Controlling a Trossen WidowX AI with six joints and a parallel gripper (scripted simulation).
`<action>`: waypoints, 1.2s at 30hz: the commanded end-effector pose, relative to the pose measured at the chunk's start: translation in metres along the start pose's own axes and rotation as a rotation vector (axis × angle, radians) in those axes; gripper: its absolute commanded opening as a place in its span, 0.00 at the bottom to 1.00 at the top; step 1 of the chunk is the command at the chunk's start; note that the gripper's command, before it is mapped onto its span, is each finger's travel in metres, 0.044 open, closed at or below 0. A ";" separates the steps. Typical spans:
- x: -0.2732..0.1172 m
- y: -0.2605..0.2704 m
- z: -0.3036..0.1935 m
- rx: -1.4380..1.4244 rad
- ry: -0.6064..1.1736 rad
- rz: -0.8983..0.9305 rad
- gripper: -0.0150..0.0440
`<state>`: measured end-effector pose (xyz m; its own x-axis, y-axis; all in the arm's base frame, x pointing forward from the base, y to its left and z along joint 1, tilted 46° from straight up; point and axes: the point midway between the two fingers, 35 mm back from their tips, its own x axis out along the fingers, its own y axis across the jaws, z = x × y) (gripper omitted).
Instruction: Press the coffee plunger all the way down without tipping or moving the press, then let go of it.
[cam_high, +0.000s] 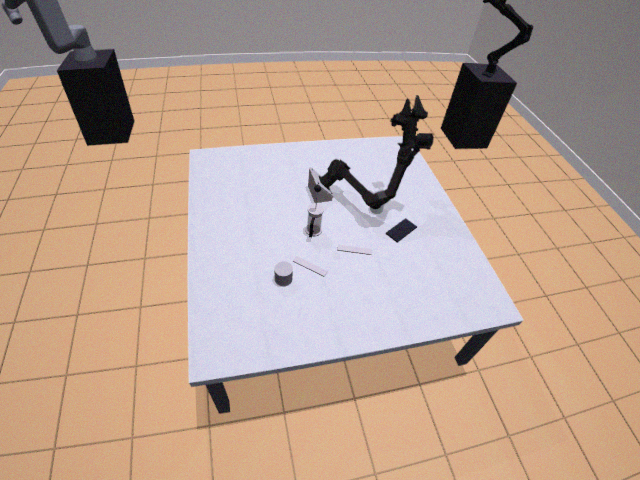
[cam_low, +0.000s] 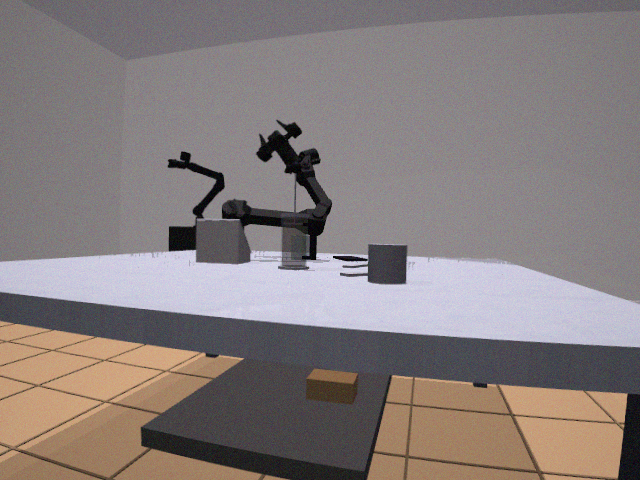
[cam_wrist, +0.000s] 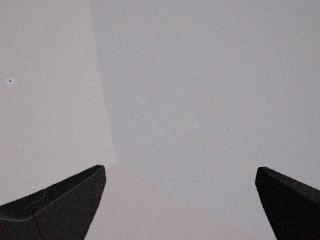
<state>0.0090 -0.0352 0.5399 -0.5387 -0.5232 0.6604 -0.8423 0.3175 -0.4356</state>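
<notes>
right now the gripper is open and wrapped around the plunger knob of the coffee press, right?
Not quite. The gripper is open, but it is raised in the air, pointing up and well away from the coffee press on the table. The top view shows this.
</notes>
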 end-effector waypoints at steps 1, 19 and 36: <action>0.002 0.002 0.002 0.014 -0.011 0.001 0.98; 0.055 0.048 0.236 1.107 -1.073 0.377 1.00; -0.127 -0.035 0.400 1.274 -1.990 1.589 1.00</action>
<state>0.0707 -0.3035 0.2680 0.5832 -0.6122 -0.5339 0.4304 0.7903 -0.4361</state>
